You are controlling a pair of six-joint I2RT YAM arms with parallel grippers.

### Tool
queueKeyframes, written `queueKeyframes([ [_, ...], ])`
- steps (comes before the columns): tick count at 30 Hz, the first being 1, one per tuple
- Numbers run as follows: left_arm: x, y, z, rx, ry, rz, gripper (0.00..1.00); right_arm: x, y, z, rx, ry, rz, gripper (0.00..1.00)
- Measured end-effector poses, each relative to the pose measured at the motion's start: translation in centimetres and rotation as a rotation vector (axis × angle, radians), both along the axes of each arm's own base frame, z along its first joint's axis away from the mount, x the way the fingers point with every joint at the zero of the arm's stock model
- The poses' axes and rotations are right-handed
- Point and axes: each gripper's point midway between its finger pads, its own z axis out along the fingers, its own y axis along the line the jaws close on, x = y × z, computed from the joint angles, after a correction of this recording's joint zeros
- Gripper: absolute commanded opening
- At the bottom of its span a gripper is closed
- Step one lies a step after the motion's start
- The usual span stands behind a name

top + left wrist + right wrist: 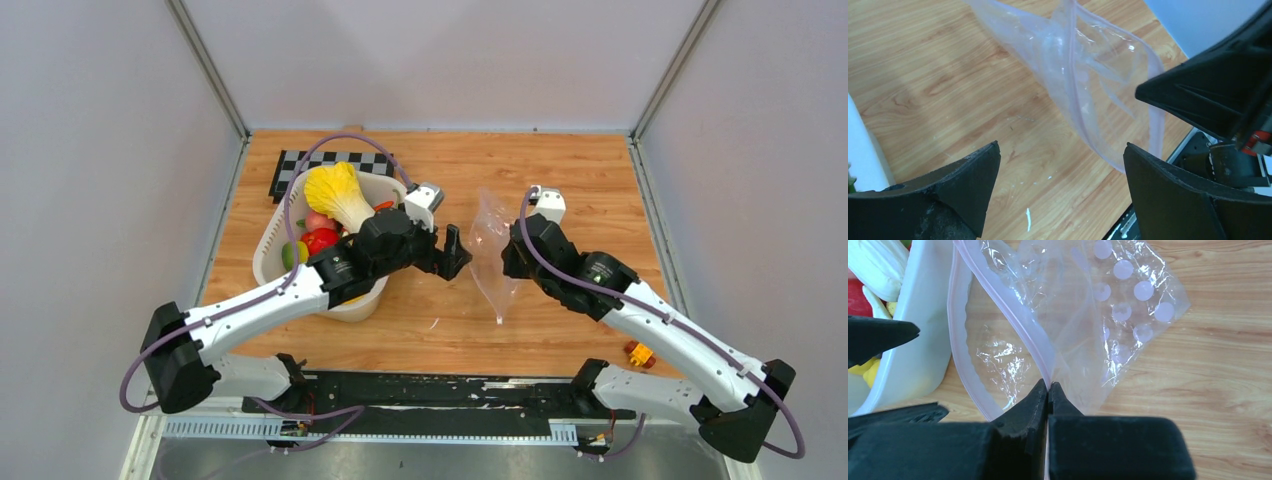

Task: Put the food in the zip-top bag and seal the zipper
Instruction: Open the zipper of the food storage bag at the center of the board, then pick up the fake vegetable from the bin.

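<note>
The clear zip-top bag (492, 255) with its pink zipper (998, 295) stands at mid table, its mouth gaping. My right gripper (1048, 386) is shut on one lip of the bag's mouth and holds it up; it is just right of the bag in the top view (510, 258). My left gripper (455, 255) is open and empty just left of the bag, which shows ahead of it in the left wrist view (1088, 85). The food sits in the white basket (270, 240): a yellow-leaved cabbage (338, 193), a tomato (320, 240), a lime (291, 255).
A checkerboard card (290, 165) lies behind the basket. A small orange and yellow piece (638, 353) lies on the table near the right arm's base. The black rail (430, 390) runs along the near edge. Grey walls enclose the table.
</note>
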Motion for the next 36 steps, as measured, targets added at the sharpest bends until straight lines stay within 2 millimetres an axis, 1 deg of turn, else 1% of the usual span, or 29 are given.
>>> queueKeyframes([
  [2, -0.4, 0.4, 0.6, -0.005, -0.005, -0.007, 1.0, 0.3, 0.3, -0.3, 0.026, 0.009, 0.012, 0.0],
  [6, -0.8, 1.6, 1.1, 0.01, -0.017, 0.003, 1.0, 0.6, 1.3, 0.0, 0.069, 0.004, 0.041, 0.0],
  [9, -0.4, 3.6, 1.8, 0.033, -0.044, 0.062, 1.0, 0.9, 2.2, 0.3, 0.107, -0.006, 0.065, 0.0],
  [11, 1.1, 6.1, 2.4, 0.035, -0.06, 0.146, 1.0, 0.8, 2.8, 0.3, 0.127, -0.003, 0.083, 0.0],
  [14, 4.1, 10.5, 2.8, 0.04, -0.068, 0.298, 1.0, 0.6, 3.4, 0.1, 0.145, 0.009, 0.108, 0.0],
  [15, 5.3, 12.3, 2.8, 0.042, -0.067, 0.361, 1.0, 0.6, 3.6, 0.0, 0.148, 0.012, 0.114, 0.0],
  [17, 6.9, 15.0, 2.4, 0.047, -0.059, 0.447, 1.0, 0.5, 3.8, 0.1, 0.158, 0.015, 0.125, 0.0],
  [20, 9.3, 19.5, 1.6, 0.056, -0.028, 0.577, 1.0, 0.5, 4.1, 0.2, 0.168, 0.014, 0.134, 0.0],
  [22, 10.6, 21.9, 1.0, 0.061, -0.008, 0.629, 1.0, 0.4, 4.2, 0.2, 0.171, 0.016, 0.14, 0.0],
  [24, 11.7, 23.6, 0.1, 0.09, 0.015, 0.649, 1.0, 0.3, 4.3, 0.2, 0.175, 0.02, 0.147, 0.0],
  [26, 12.8, 24.9, -0.6, 0.128, 0.03, 0.643, 1.0, 0.2, 4.4, 0.2, 0.179, 0.023, 0.154, 0.0],
  [28, 14.2, 26.1, -0.8, 0.158, 0.031, 0.627, 1.0, 0.2, 4.5, 0.2, 0.181, 0.026, 0.161, 0.0],
  [30, 15.1, 27.1, -1.0, 0.181, 0.029, 0.613, 1.0, 0.1, 4.6, 0.2, 0.179, 0.027, 0.167, 0.0],
  [33, 16.1, 28.8, -1.1, 0.205, 0.006, 0.594, 1.0, 0.0, 4.6, 0.2, 0.176, 0.026, 0.176, 0.0],
  [36, 17.1, 30.0, -1.0, 0.207, -0.032, 0.576, 1.0, 0.0, 4.6, 0.3, 0.173, 0.024, 0.184, 0.0],
])
